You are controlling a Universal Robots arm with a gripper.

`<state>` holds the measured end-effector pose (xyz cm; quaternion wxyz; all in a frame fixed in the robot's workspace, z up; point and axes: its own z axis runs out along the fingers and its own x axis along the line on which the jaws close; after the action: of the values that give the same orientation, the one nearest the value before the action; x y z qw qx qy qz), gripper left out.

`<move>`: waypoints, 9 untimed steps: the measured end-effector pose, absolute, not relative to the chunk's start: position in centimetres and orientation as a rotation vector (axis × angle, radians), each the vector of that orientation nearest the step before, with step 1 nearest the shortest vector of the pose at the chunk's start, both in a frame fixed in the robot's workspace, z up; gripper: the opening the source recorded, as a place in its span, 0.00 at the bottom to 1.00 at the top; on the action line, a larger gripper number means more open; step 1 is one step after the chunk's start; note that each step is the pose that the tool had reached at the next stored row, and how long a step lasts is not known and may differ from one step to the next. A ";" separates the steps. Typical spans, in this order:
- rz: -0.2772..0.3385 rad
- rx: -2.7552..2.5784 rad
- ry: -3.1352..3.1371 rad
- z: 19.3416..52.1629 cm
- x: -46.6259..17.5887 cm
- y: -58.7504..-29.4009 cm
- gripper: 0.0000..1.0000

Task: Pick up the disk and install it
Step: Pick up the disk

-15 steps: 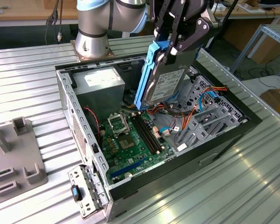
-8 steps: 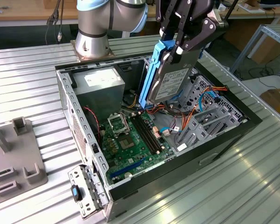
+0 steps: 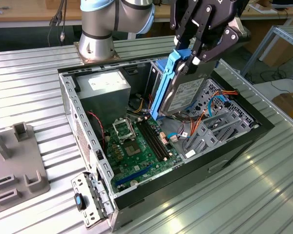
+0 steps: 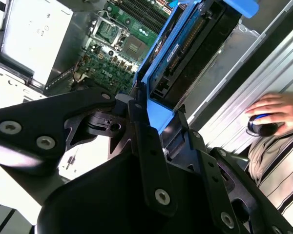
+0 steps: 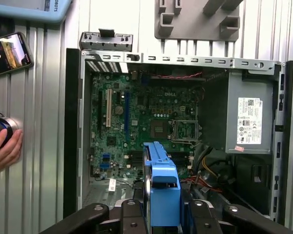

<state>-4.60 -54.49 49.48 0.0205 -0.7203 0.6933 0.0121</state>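
Note:
The disk (image 3: 185, 95), a silver-grey drive with bright blue rails, hangs almost on edge over the open computer case (image 3: 80, 124). Its lower end dips inside the case, between the memory slots and the grey drive cage (image 3: 219, 122). My gripper (image 3: 193, 56) is shut on the disk's upper end. In the second wrist view the black fingers (image 4: 146, 141) clamp the disk's (image 4: 180, 53) blue rail. The first wrist view looks down along the disk (image 5: 161, 190) onto the green motherboard (image 5: 136, 122).
A grey power supply (image 3: 105, 87) fills the case's back corner. Orange and blue cables (image 3: 210, 105) run near the cage. A loose bracket with a blue latch (image 3: 88, 197) leans at the case's back. A grey fixture (image 3: 19, 165) lies at the exterior view's left. A person's hand (image 4: 273, 109) rests on a mouse.

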 end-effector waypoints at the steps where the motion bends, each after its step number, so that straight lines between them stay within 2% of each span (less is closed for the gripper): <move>1: 0.037 -2.234 2.150 49.5 -4.6 -54.7 0.36; 9: 0.038 -2.234 2.150 49.5 -4.6 -56.7 0.36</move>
<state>-4.61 -56.70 49.47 0.0205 -0.7202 0.6933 0.0121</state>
